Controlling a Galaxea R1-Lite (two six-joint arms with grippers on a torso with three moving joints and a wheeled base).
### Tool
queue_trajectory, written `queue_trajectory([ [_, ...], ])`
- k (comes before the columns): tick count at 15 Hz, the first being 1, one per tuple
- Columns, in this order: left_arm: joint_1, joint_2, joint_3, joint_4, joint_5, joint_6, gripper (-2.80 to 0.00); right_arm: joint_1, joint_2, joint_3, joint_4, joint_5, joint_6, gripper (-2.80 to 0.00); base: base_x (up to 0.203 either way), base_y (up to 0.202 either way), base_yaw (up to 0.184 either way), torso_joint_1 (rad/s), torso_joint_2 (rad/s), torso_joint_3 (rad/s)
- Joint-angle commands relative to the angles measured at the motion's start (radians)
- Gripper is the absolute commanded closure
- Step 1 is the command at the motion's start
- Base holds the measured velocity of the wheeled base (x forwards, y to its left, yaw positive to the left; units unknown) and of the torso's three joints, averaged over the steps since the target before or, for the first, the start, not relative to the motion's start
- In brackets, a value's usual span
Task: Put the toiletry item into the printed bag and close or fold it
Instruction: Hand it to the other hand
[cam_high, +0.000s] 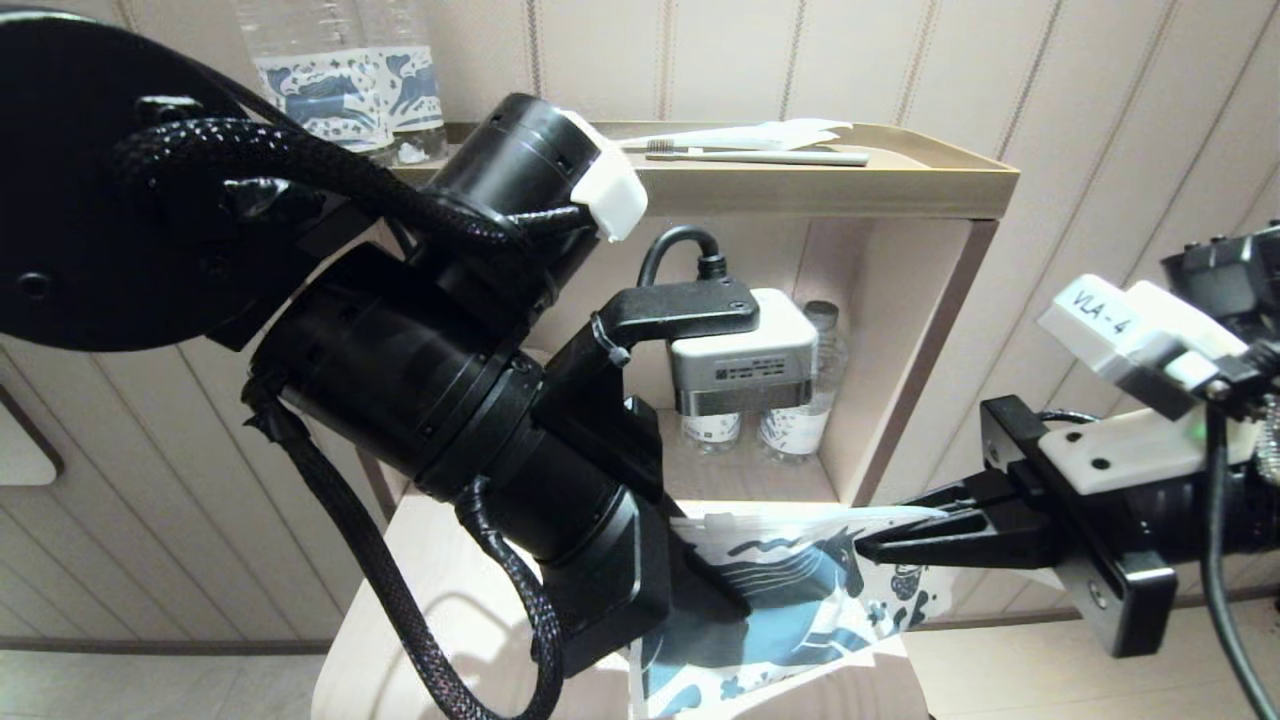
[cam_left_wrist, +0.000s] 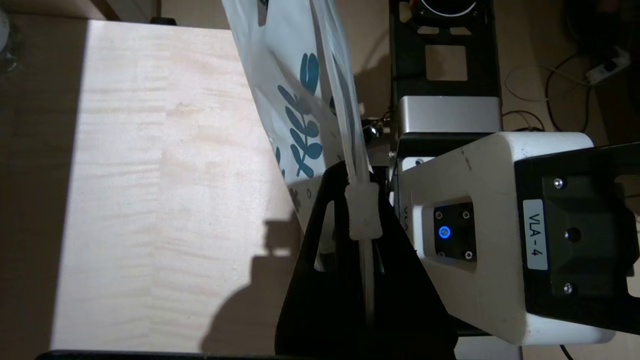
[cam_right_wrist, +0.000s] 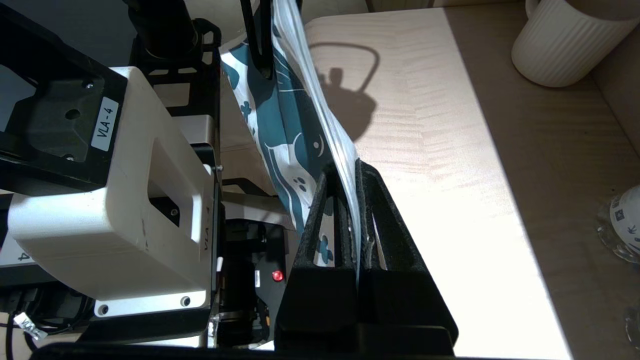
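Since the printed bag (cam_high: 790, 610) is thin, limp plastic, my right gripper (cam_right_wrist: 356, 172) and left gripper (cam_left_wrist: 361, 200) pinch its edges gently.

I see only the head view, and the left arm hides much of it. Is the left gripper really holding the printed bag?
Observer: Yes. The left wrist view shows the left gripper shut on the printed bag, at its edge, with a thin white piece I cannot identify.
Operator: And the right one?
Observer: The right wrist view shows the right gripper shut on the bag's edge too.
Operator: Is anything else near?
Observer: A ribbed white cup stands in the shelf compartment behind the table, apart from the bag.
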Motion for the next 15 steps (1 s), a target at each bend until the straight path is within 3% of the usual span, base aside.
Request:
queue_trajectory([
  [1,0.01,-0.008,0.036,-0.019,-0.004,0.004,-2.8,-0.003,0.005,-0.001,0.001,0.005,-0.004,0.0,0.0,0.0,0.0,0.0,0.0,0.0],
  [3,0.022,-0.011,0.068,-0.095,-0.008,0.002,-2.8,-0.004,0.007,-0.001,-0.008,0.005,-0.004,0.0,0.0,0.0,0.0,0.0,0.0,0.0],
  [9,0.088,-0.035,0.124,-0.134,-0.074,-0.034,-2.8,-0.02,0.02,-0.007,-0.01,0.005,-0.004,0.0,0.0,0.0,0.0,0.0,0.0,0.0],
  [15,0.146,-0.105,0.228,-0.275,-0.114,-0.071,-2.8,-0.024,0.018,-0.009,-0.01,0.005,-0.004,0.0,0.0,0.0,0.0,0.0,0.0,0.0],
])
